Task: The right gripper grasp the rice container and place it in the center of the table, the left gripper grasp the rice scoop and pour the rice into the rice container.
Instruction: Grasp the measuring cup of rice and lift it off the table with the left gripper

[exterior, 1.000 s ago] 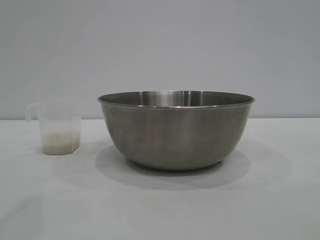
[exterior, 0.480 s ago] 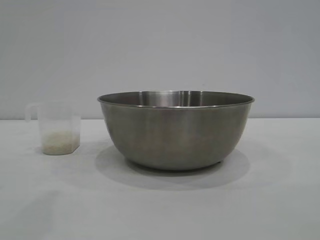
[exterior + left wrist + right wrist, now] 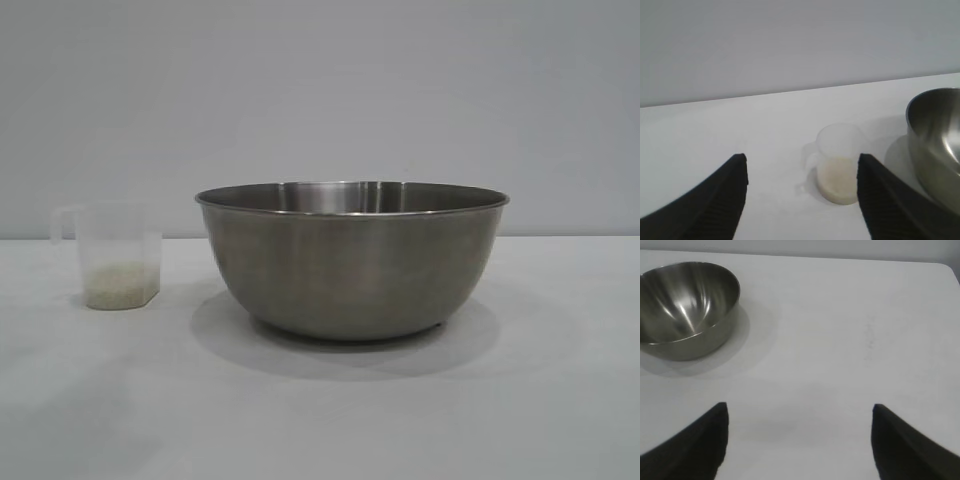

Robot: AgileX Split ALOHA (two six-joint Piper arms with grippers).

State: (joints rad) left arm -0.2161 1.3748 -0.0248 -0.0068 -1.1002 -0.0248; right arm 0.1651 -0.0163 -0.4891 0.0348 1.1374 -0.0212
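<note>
the bowl [image 3: 352, 262] stands upright on the white bench [image 3: 320, 420], about midway across it in the exterior view, with its inside bare where the wrist views look in. the scoop [image 3: 118, 255] stands upright on the bench to the left of the bowl, near it but not touching, its loop handle on the side away from the bowl, and a shallow layer of rice [image 3: 120, 288] lies in its bottom. the left hand [image 3: 802, 172] hovers over the bench with its fingers spread wide and nothing between them; the scoop sits just beyond them, closer to one finger. the right hand [image 3: 800, 412] is likewise wide and holds nothing, over bare bench, well apart from the bowl.
</note>
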